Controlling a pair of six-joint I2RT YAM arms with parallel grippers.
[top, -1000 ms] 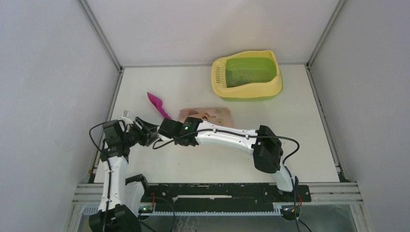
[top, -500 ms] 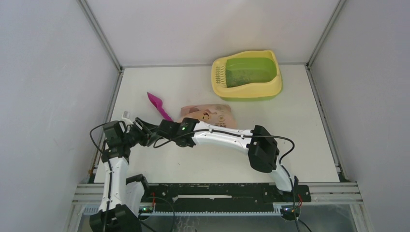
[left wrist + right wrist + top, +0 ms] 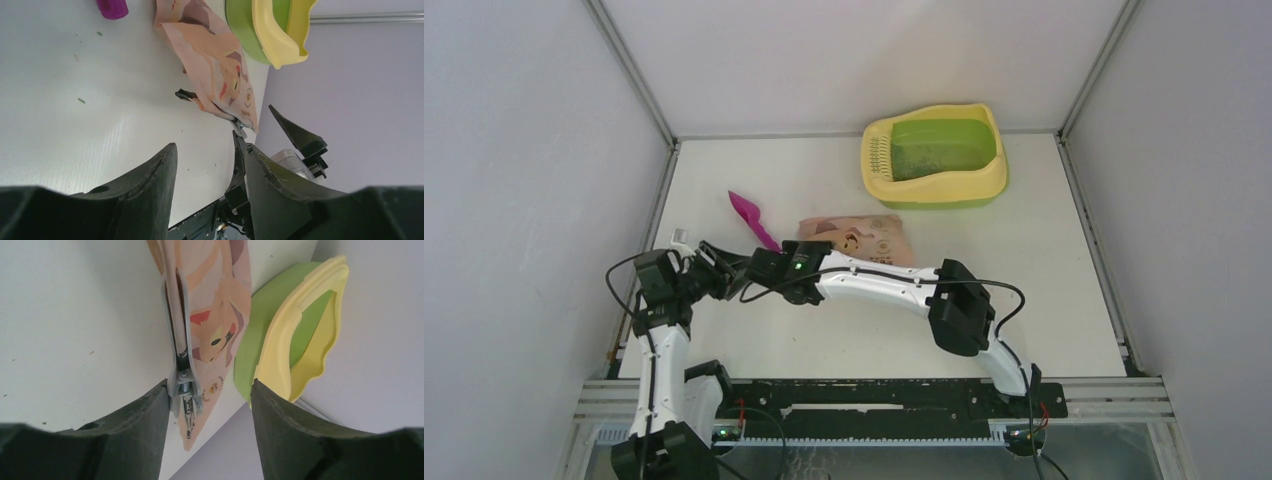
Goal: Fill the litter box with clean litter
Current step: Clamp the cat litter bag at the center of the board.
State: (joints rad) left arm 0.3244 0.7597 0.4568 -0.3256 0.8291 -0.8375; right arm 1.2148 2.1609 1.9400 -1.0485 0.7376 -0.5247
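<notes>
Litter box (image 3: 944, 187) is parked at the bench's far edge, right of centre, with litter (image 3: 921, 157) specks seen in its basin. Both are spread: left gripper (image 3: 205, 150) empty, right gripper (image 3: 209, 390) around the bag's (image 3: 222, 310) clipped edge.

end effector (image 3: 205, 143) parted, peach bag (image 3: 210, 55), litter box (image 3: 280, 30), magenta scoop (image 3: 112, 7)

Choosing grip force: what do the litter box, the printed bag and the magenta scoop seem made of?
The litter box: moulded plastic, smooth, one-piece rounded rim. The printed bag: thin film or coated paper, creased, faintly shiny. The scoop: probably rigid plastic, uniform magenta.
</notes>
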